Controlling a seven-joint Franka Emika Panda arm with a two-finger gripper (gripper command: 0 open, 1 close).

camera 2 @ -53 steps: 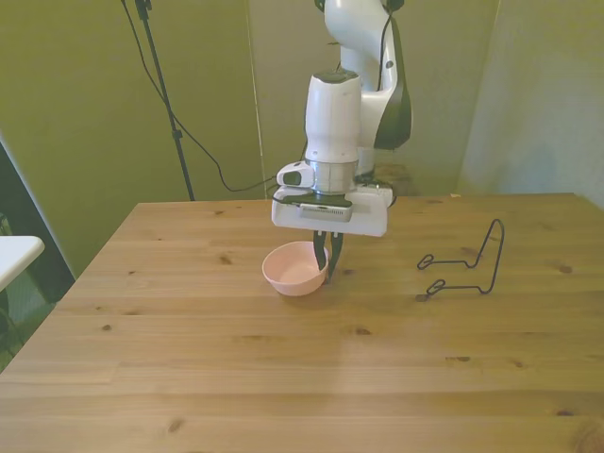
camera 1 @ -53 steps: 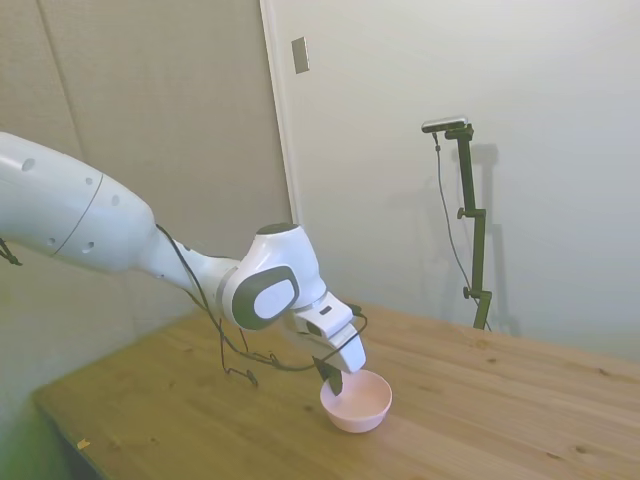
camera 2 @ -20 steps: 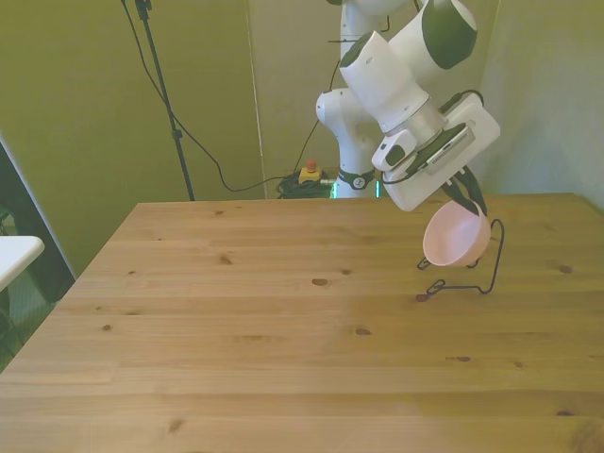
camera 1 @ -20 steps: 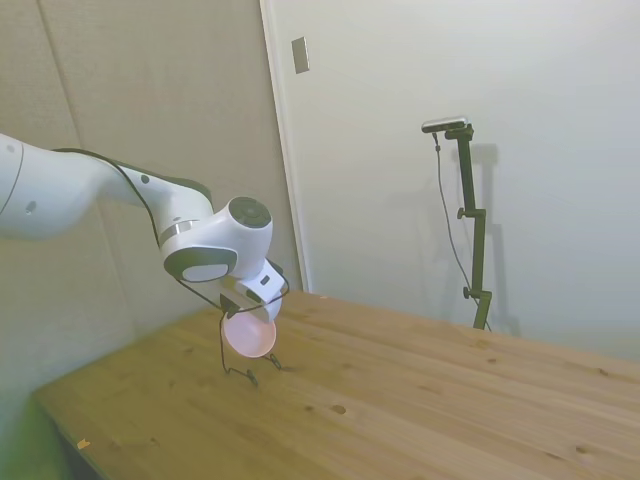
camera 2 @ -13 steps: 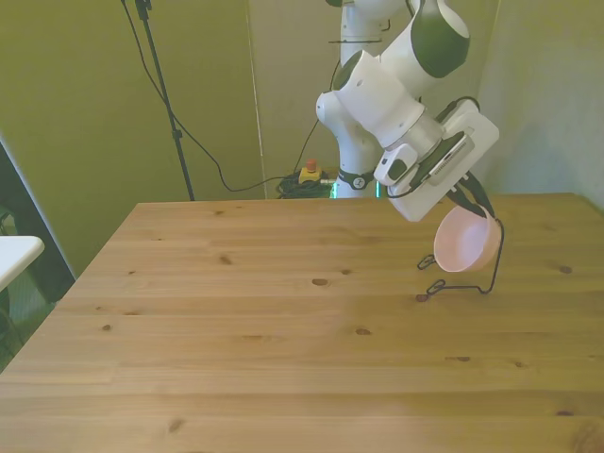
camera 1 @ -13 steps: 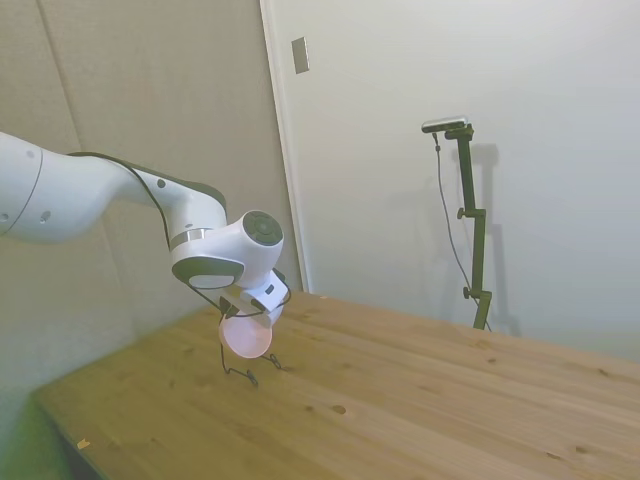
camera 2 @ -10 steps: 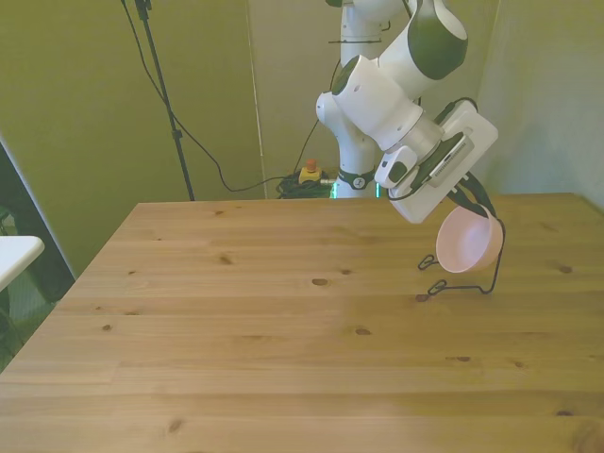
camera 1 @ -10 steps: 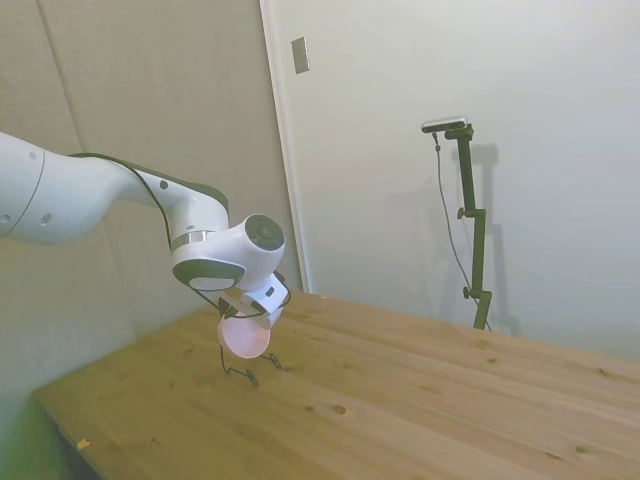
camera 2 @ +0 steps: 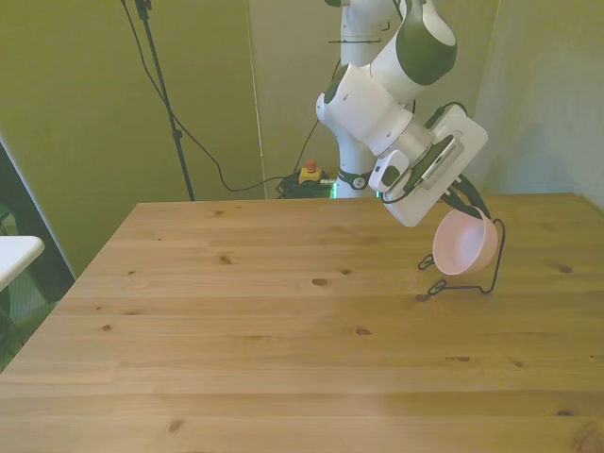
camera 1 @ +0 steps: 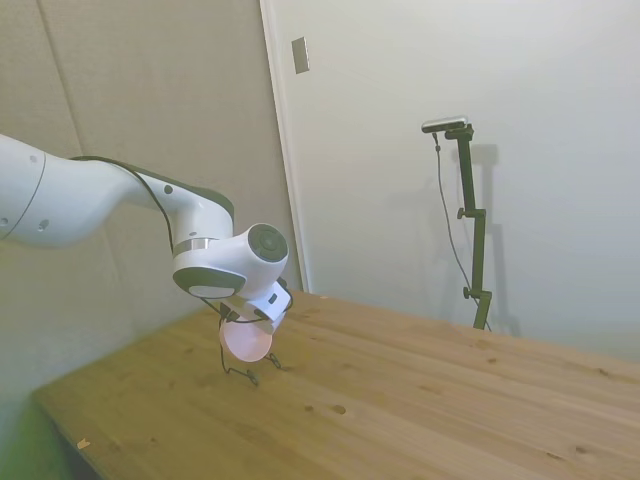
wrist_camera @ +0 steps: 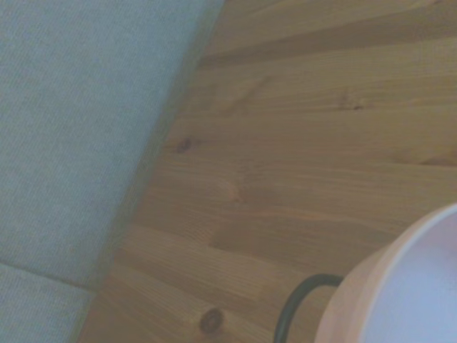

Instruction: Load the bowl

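The bowl (camera 2: 463,243) is small, round and pale pink, smooth and unmarked. It is tipped on its side, its opening turned toward the front view's left. It hangs off the table (camera 2: 283,340) at the right of the front view, held up against the thin black wire rack (camera 2: 483,274), whose upright loop shows along the bowl's right edge. In the side view the bowl (camera 1: 247,341) sits left of centre, just above the rack's feet (camera 1: 245,372). The gripper (camera 2: 465,202) pinches the bowl's upper rim with its jaws closed on it, and the dark fingers show plainly below the white hand. Whether the bowl touches the rack's wire cannot be told. In the wrist view only a blurred arc of the bowl (wrist_camera: 407,293) and a curve of black wire (wrist_camera: 296,304) show, cut off at the frame's edge.
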